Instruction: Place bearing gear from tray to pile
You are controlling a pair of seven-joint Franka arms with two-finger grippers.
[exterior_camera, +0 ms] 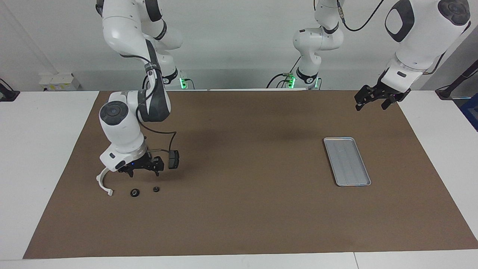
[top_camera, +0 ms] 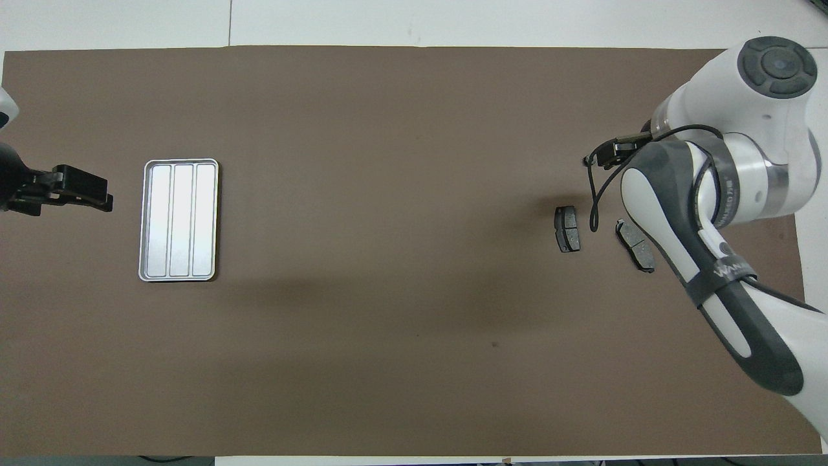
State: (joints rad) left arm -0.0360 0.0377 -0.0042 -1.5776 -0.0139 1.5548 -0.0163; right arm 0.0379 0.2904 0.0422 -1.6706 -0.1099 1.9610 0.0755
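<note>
Bright, even overhead light, both views sharp; soft arm shadows on the brown mat [exterior_camera: 239,209]; the tray [top_camera: 178,220] glares.
</note>
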